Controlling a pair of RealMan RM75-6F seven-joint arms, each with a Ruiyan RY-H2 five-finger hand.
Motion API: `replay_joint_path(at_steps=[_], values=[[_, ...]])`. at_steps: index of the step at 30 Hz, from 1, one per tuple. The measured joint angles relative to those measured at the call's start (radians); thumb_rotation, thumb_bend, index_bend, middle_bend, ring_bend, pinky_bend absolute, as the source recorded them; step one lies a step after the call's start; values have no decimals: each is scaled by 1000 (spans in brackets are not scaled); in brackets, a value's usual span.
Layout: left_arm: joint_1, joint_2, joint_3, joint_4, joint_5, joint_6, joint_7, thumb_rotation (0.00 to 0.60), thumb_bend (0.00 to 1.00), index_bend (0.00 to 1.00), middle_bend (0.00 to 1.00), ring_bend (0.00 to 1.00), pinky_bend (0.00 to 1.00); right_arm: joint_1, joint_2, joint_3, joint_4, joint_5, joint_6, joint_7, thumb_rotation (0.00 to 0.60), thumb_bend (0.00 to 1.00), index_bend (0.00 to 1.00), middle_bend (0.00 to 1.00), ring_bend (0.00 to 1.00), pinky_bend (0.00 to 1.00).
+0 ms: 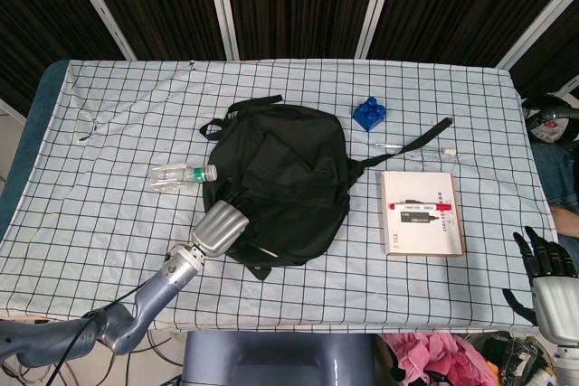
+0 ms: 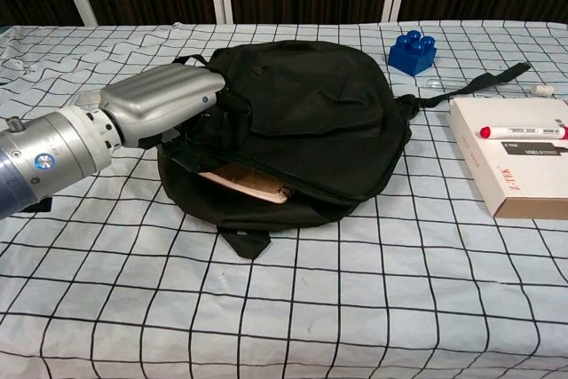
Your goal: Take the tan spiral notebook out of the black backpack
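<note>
Your left hand (image 2: 164,104) grips the black backpack (image 2: 311,122) flap while the right hand (image 1: 545,268) hangs open; pinch the light, stiff notebook (image 2: 248,182) corner.

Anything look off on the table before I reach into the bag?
Nothing damaged or spilled. The clear water bottle lies on its side left of the black backpack. The tan notebook pokes from the bag's opening beside the left hand, which is expected.

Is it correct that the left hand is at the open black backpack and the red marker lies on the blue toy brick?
Not quite. The head view shows the red marker lying on the tan box, not on the blue toy brick. The rest is right.
</note>
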Motion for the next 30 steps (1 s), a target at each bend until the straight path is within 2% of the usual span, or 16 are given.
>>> replay_joint_path(at_steps=[11,23,30], values=[[4,-18,4,27,-8,0,7,600,444,610,638,337,187,-1,1,2,4,7,1,3,600,153,0,0,101,121],[2,-20,6,23,-8,-2,-2,600,447,613,639,340,188,0,0,3,3,9,2,-4,600,150,0,0,101,121],[-4,-3,10,-7,-23,-37,-8,600,446,609,634,340,188,-2,3,5,1,10,10,-3,600,151,0,0,100,121]])
